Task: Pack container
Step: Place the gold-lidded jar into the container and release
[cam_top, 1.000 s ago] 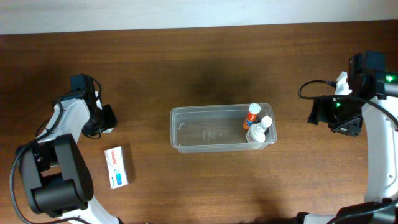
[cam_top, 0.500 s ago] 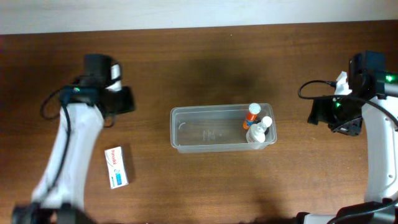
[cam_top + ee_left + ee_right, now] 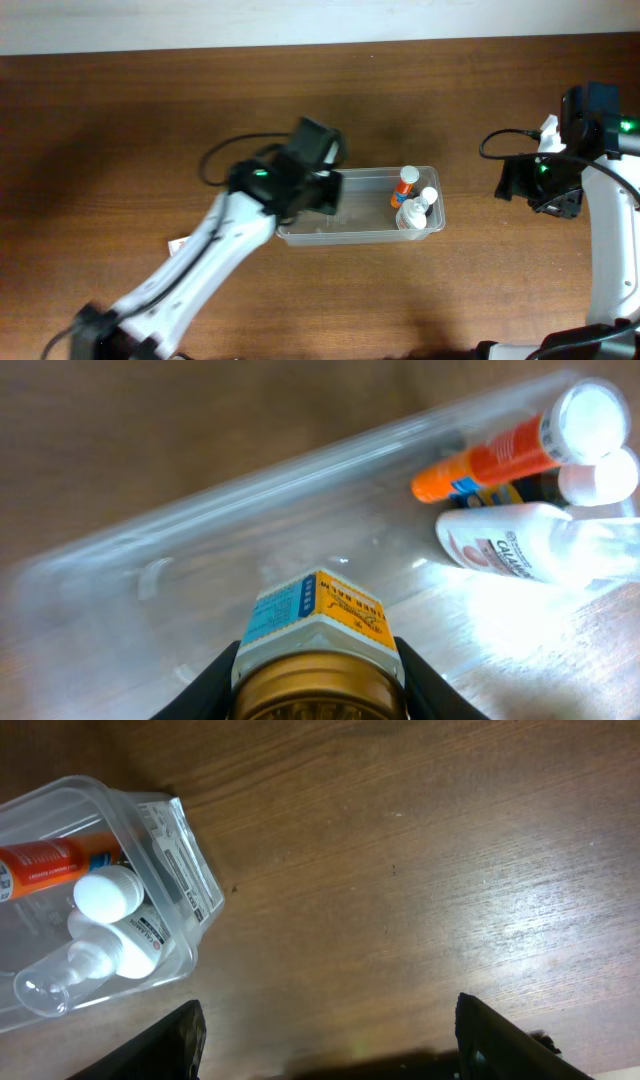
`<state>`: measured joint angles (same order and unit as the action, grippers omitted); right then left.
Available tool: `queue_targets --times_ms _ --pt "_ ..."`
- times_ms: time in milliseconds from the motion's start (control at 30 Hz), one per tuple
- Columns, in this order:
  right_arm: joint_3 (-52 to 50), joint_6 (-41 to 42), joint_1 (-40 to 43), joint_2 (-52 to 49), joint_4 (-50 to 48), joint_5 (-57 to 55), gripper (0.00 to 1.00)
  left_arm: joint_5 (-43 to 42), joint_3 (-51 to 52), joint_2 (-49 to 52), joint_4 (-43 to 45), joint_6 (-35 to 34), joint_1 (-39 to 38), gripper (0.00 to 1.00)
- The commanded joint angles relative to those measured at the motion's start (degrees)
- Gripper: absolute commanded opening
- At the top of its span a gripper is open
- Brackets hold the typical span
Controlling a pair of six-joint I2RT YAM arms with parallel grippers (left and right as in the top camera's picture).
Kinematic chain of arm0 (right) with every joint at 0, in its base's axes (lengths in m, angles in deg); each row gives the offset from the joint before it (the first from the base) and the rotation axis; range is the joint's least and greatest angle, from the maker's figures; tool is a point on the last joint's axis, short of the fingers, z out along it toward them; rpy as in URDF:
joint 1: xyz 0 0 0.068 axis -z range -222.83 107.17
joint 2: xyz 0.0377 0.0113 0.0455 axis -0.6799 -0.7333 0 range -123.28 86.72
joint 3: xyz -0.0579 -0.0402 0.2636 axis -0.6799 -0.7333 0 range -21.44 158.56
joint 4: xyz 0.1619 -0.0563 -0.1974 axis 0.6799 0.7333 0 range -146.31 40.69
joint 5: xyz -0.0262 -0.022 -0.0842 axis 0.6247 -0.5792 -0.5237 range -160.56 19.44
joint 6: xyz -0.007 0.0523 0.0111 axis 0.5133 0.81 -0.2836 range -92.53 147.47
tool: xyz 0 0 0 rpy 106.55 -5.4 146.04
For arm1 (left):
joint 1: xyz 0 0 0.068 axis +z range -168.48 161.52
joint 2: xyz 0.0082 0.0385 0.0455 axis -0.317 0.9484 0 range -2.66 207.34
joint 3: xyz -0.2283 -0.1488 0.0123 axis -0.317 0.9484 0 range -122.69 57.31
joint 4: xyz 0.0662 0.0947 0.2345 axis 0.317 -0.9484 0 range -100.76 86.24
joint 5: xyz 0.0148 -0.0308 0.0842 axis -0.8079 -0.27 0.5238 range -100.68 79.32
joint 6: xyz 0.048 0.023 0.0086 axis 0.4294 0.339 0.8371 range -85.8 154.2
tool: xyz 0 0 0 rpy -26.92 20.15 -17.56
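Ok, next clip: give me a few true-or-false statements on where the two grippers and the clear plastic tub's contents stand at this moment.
1. The left gripper grips a small gold-lidded jar with a blue and yellow label. True.
2. The clear rectangular plastic container is empty. False: an orange tube with a white cap and a white bottle lie at its right end.
3. The right gripper is above the container. False: it is off to the right over the brown wooden table, open, holding nothing.
4. The left gripper is over the container's left part. True.
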<state>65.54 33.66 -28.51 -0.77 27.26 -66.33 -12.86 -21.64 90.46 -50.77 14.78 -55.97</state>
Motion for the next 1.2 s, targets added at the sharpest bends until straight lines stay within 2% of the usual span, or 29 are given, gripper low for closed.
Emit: queue_targets --times_ms 0,233,333,400,467,600,700,800,933,1000,1133,1167 --pt "-0.3 0.0 0.3 -0.1 0.0 0.8 0.72 -0.5 0.3 7.0 3.7 -5.0 -3.7 0.2" --pt "-0.3 0.0 0.3 -0.1 0.0 0.9 0.72 -3.3 0.2 15.0 8.8 -6.9 -7.0 0.21" --pt "-0.3 0.0 0.3 -0.1 0.0 1.2 0.72 -3.2 0.2 15.8 10.3 -6.9 -7.5 0.34" --pt "-0.3 0.0 0.3 -0.1 0.0 1.2 0.72 -3.3 0.2 15.8 10.6 -6.9 -7.5 0.5" --pt "-0.3 0.0 0.3 -0.1 0.0 1.2 0.72 -3.2 0.2 15.8 10.6 -6.9 -7.5 0.62" --pt "-0.3 0.0 0.3 -0.1 0.1 1.2 0.72 -3.2 -0.2 15.5 10.1 -6.9 -6.6 0.68" --pt "-0.3 0.0 0.3 -0.1 0.1 1.2 0.72 -2.7 -0.9 13.6 8.3 -6.9 -4.8 0.68" --pt "-0.3 0.0 0.3 -0.1 0.2 1.2 0.72 -1.0 -1.2 8.7 5.2 -6.8 -1.6 0.69" --pt "-0.3 0.0 0.3 -0.1 0.3 1.2 0.72 6.6 -1.2 -0.4 -2.1 -6.9 4.2 0.72" --pt "-0.3 0.0 0.3 -0.1 0.4 1.2 0.72 10.5 -1.2 -7.6 -8.6 -6.9 10.3 0.74" --pt "-0.3 0.0 0.3 -0.1 0.4 1.2 0.72 10.6 -1.1 -14.9 -17.2 -9.0 20.4 0.76" --pt "-0.3 0.0 0.3 -0.1 0.4 1.2 0.72 10.6 -1.0 -15.9 -18.9 -9.6 22.6 0.8"
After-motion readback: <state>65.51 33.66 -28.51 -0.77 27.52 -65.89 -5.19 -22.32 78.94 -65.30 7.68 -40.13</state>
